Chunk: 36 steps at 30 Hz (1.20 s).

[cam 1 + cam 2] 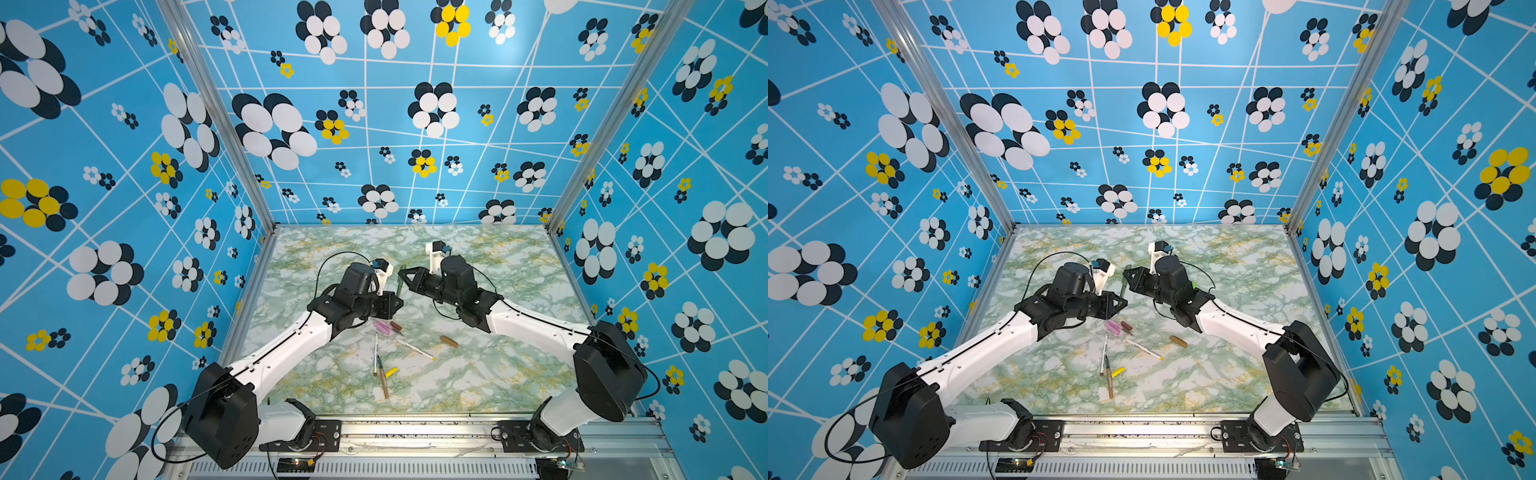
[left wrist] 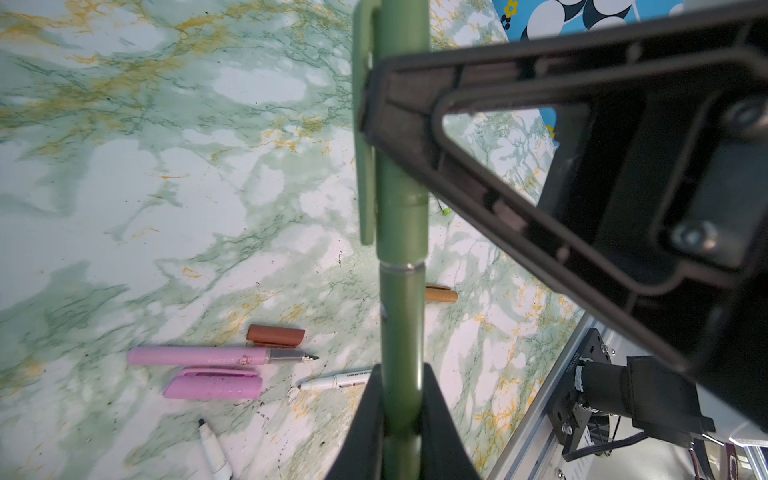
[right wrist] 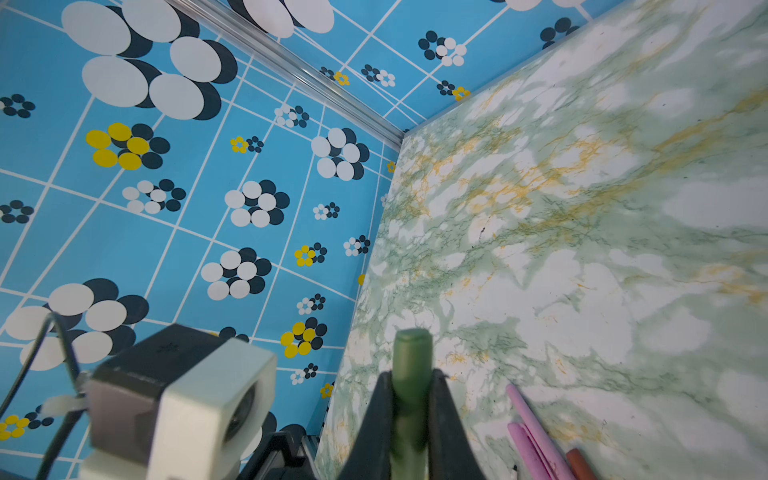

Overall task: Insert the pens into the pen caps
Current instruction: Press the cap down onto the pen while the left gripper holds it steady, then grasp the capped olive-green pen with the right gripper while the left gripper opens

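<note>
1. Green pen (image 2: pixel 401 332) is held in the air above the middle of the marble table (image 1: pixel 532 257), between the two grippers. Its green cap (image 2: pixel 399 145) sits over the tip, and only a thin pale ring shows at the joint, so it looks nearly or fully seated.
2. The pen's long axis runs straight from one gripper to the other. The barrel end is in the left gripper (image 2: pixel 401 415) and the cap end in the right gripper (image 3: pixel 411 376). Any last push would have to follow this line.
3. The left gripper's fingers are pressed in on the barrel. The right gripper's fingers pinch the cap, and its closed end pokes out beyond them.
4. Both arms reach inward from the front corners with wrists bent. In both top views the grippers meet tip to tip, and neither is nearer the pen.
5. Nearer the front, a pink pen (image 2: pixel 199 356), pink cap (image 2: pixel 214 384), brown cap (image 2: pixel 274 335) and tan cap (image 2: pixel 442 295) lie loose on the table.
</note>
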Each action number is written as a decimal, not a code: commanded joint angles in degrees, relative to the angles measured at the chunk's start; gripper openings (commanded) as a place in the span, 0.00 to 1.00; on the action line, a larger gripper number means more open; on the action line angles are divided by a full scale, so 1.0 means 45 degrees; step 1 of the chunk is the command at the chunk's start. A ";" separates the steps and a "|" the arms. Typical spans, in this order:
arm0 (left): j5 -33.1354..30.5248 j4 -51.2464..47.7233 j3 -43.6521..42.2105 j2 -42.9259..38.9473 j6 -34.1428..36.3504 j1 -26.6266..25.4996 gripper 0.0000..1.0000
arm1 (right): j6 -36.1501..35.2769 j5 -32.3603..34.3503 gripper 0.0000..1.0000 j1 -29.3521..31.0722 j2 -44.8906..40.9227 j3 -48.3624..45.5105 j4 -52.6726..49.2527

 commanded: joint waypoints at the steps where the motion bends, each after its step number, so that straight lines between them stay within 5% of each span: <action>1: -0.0435 0.5528 0.1109 -0.0267 0.0187 0.0342 0.00 | -0.0213 -0.2660 0.00 0.1268 0.0434 -0.0696 -0.3229; 12: -0.0475 0.5669 -0.1133 -0.0827 -0.0709 0.0254 0.00 | -0.1003 -0.2478 0.00 -0.0113 -0.0524 0.0987 -0.4378; 25: -0.0396 0.6151 -0.2558 -0.0376 -0.1448 -0.0231 0.00 | -0.2652 -0.1804 0.40 -0.0957 -0.2336 0.2010 -0.6007; 36: -0.0631 0.6750 -0.1827 0.0698 -0.2342 -0.1088 0.00 | -0.3408 -0.0926 0.39 -0.0961 -0.3343 0.0872 -0.6469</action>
